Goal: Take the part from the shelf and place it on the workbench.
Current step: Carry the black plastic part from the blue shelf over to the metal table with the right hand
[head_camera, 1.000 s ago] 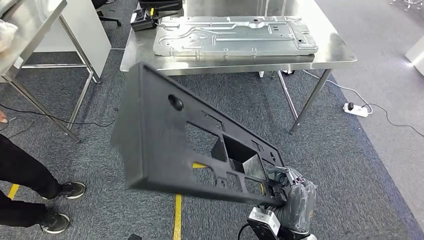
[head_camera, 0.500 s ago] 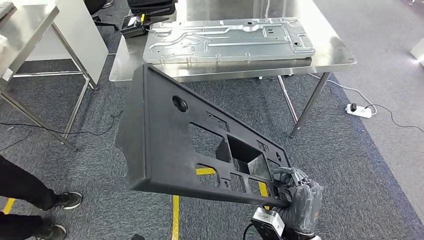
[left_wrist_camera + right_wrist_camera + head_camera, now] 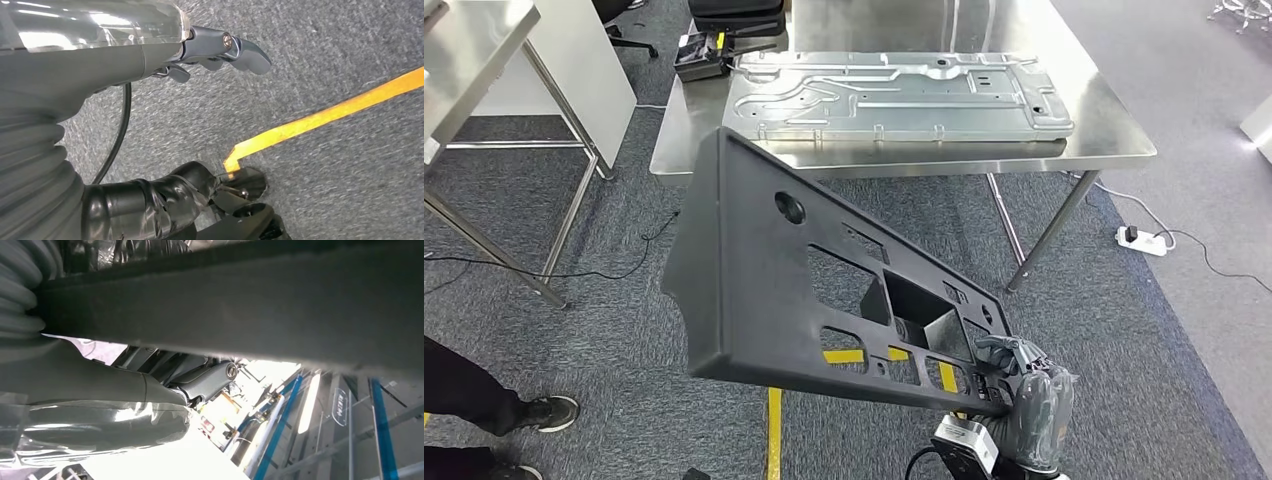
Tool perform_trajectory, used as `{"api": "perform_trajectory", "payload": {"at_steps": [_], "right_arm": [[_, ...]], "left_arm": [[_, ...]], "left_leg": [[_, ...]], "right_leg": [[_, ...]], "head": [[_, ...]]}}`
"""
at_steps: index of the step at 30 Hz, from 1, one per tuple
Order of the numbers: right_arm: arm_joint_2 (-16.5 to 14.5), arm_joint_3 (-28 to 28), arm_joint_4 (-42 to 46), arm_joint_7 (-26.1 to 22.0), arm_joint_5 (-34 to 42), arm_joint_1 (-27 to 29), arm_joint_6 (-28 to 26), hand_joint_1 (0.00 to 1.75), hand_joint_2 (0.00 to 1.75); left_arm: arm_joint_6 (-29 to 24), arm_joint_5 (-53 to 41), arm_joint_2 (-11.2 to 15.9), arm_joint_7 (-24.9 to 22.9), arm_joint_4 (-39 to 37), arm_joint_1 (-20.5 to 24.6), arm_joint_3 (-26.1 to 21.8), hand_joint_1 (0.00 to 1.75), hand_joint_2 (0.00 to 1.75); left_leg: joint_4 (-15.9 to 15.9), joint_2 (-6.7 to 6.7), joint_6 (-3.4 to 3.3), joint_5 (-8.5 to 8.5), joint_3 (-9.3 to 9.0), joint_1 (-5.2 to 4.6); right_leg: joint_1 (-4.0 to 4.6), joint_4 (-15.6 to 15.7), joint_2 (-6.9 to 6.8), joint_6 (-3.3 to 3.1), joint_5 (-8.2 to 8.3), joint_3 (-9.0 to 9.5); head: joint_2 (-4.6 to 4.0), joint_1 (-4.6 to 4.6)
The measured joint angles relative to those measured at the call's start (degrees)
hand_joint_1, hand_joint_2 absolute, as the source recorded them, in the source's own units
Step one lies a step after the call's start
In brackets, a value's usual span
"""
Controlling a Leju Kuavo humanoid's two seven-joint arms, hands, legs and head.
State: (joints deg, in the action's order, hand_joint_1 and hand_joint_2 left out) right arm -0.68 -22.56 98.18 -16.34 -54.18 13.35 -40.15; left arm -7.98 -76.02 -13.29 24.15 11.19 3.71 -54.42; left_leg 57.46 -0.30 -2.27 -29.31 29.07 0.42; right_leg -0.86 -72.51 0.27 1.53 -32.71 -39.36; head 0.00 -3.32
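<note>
Workshop: steel workbench (image 3: 1104,125), stamped metal panel (image 3: 894,95), yellow floor tape (image 3: 774,440), grey carpet.

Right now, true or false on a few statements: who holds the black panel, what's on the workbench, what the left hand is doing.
1. The right hand grips the black panel at one end. True.
2. The panel already lies on the workbench. False: it is up in the air over the carpet, short of the workbench.
3. A stamped metal sheet lies on the workbench. True.
4. The left hand holds a part. False: it holds nothing and hangs over the carpet near a yellow floor line.
5. A power strip lies on the workbench. False: it lies on the floor beside the workbench.
</note>
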Motion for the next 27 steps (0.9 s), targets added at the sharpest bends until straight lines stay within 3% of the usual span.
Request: {"api": "perform_trajectory", "payload": {"at_steps": [2, 3, 5, 8, 10, 12, 13, 14, 15, 17, 18, 19, 22, 24, 25, 27], "right_arm": [[0.02, 0.10, 0.00, -0.01, 0.00, 0.02, 0.01, 1.71, 1.75], [0.04, 0.13, 0.04, -0.02, 0.00, 0.05, 0.01, 1.71, 1.75], [0.07, 0.17, 0.16, -0.03, 0.02, 0.20, 0.01, 1.71, 1.75], [0.06, 0.28, 0.33, -0.05, 0.10, 0.37, 0.00, 1.71, 1.75], [0.05, 0.39, 0.47, -0.13, 0.11, 0.37, 0.00, 1.71, 1.75], [0.06, 0.47, 0.59, -0.25, 0.10, 0.43, 0.00, 1.71, 1.75], [0.06, 0.50, 0.61, -0.28, 0.09, 0.50, 0.00, 1.71, 1.75], [0.07, 0.54, 0.62, -0.30, 0.07, 0.58, 0.00, 1.71, 1.75], [0.07, 0.57, 0.63, -0.30, 0.05, 0.65, 0.00, 1.71, 1.75], [0.06, 0.67, 0.71, -0.34, -0.06, 0.73, 0.00, 1.71, 1.75], [0.05, 0.78, 0.82, -0.44, -0.22, 0.74, 0.01, 1.71, 1.75], [0.04, 0.96, 1.05, -0.67, -0.44, 0.79, 0.01, 1.71, 1.75], [0.02, 1.96, 2.14, -1.68, -1.03, 0.97, 0.00, 1.71, 1.75], [0.02, 2.76, 2.94, -1.99, -1.30, 0.99, 0.00, 1.71, 1.75], [0.02, 3.10, 3.31, -2.02, -1.46, 0.98, 0.00, 1.71, 1.75], [0.02, 3.69, 3.82, -2.02, -1.71, 1.08, 0.00, 1.71, 1.75]], "left_arm": [[-0.01, 0.00, -0.09, 0.01, -0.01, -0.02, 0.00, 0.00, 1.75], [-0.01, 0.00, -0.15, 0.00, -0.02, 0.02, 0.00, 0.00, 1.75], [-0.04, 0.01, -0.22, -0.02, -0.04, 0.21, 0.00, 0.00, 1.75], [-0.10, -0.01, -0.23, -0.08, -0.04, 0.37, 0.00, 0.00, 1.75], [-0.16, -0.01, -0.23, -0.09, -0.04, 0.50, 0.00, 0.00, 1.75], [-0.19, -0.02, -0.24, -0.08, -0.04, 0.48, 0.00, 0.00, 1.75], [-0.19, -0.02, -0.24, -0.09, -0.04, 0.38, 0.00, 0.00, 1.75], [-0.19, -0.05, -0.23, -0.09, -0.04, 0.26, 0.00, 0.00, 1.75], [-0.19, -0.08, -0.22, -0.09, -0.04, 0.16, 0.00, 0.00, 1.75], [-0.16, -0.17, -0.22, -0.08, -0.04, 0.05, 0.00, 0.00, 1.75], [-0.13, -0.23, -0.22, -0.03, -0.04, 0.05, 0.01, 0.00, 1.75], [-0.10, -0.34, -0.22, 0.03, -0.04, 0.12, 0.03, 0.00, 1.75], [-0.06, -0.74, -0.22, 0.25, -0.04, 0.29, 0.13, 0.00, 1.75], [-0.06, -0.80, -0.22, 0.40, -0.04, 0.17, 0.15, 0.00, 1.75], [-0.06, -0.79, -0.22, 0.48, -0.04, 0.18, 0.15, 0.00, 1.75], [-0.04, -0.78, -0.22, 0.59, -0.04, 0.32, 0.15, 0.00, 1.75]], "left_leg": [[0.04, -0.04, 0.35, -1.31, -1.52, -0.12], [0.09, -0.08, 0.59, -1.87, -1.96, -0.21], [-0.01, -0.06, 1.13, -2.57, -2.24, -0.34], [0.29, 0.08, 1.95, -3.43, -2.42, -0.21], [4.77, 0.11, 2.54, -5.39, -0.22, -0.04], [12.60, 0.12, 3.00, -7.70, 4.71, 0.18], [15.45, 0.12, 3.16, -7.81, 6.96, 0.30], [16.42, 0.13, 3.28, -6.68, 8.40, 0.41], [15.32, 0.13, 3.34, -4.45, 8.85, 0.49], [9.00, 0.11, 3.22, 1.27, 7.51, 0.55], [6.10, 0.09, 3.02, 2.86, 6.48, 0.39], [4.02, 0.08, 2.64, 3.36, 5.62, 0.19], [1.94, 0.07, 1.28, 2.13, 4.41, -0.08], [1.09, 0.04, 0.49, 1.95, 3.31, 0.10], [0.78, 0.03, 0.15, 1.83, 2.70, 0.15], [0.60, 0.02, -0.27, 1.23, 1.90, -0.01]], "right_leg": [[0.20, 7.14, -0.04, -0.48, 5.49, 1.90], [0.37, 9.90, -0.07, -0.82, 6.63, 2.97], [0.66, 11.69, -0.06, -1.39, 6.27, 3.93], [0.33, 12.58, 0.08, -2.18, 5.58, 4.73], [0.02, 13.28, -0.09, -2.73, 5.12, 5.85], [0.00, 13.45, -0.24, -3.02, 4.35, 6.81], [-0.02, 13.44, -0.20, -3.02, 3.87, 7.35], [-0.05, 13.44, -0.10, -2.95, 3.35, 8.03], [-0.10, 13.44, 0.01, -2.84, 2.80, 8.82], [-0.23, 13.51, 0.21, -2.35, 1.53, 10.46], [-0.21, 13.53, 0.29, -1.97, 0.97, 11.01], [-0.22, 13.63, 0.33, -1.58, 0.56, 11.32], [-0.18, 14.02, 0.26, -0.57, 0.37, 11.96], [-0.28, 12.37, 0.10, -0.11, -0.31, 11.53], [-0.34, 9.88, 0.04, 0.06, -1.21, 10.17], [-0.34, 2.64, 0.00, 0.23, -3.47, 5.45]], "head": [[-0.01, -0.01], [-0.02, -0.04], [-0.01, -0.01], [0.00, 0.06], [-0.01, 0.14], [-0.01, 0.20], [-0.01, 0.19], [-0.01, 0.19], [0.00, 0.20], [-0.01, 0.17], [-0.01, 0.20], [-0.01, 0.21], [0.00, 0.28], [0.00, 0.26], [0.00, 0.24], [0.00, 0.22]]}}
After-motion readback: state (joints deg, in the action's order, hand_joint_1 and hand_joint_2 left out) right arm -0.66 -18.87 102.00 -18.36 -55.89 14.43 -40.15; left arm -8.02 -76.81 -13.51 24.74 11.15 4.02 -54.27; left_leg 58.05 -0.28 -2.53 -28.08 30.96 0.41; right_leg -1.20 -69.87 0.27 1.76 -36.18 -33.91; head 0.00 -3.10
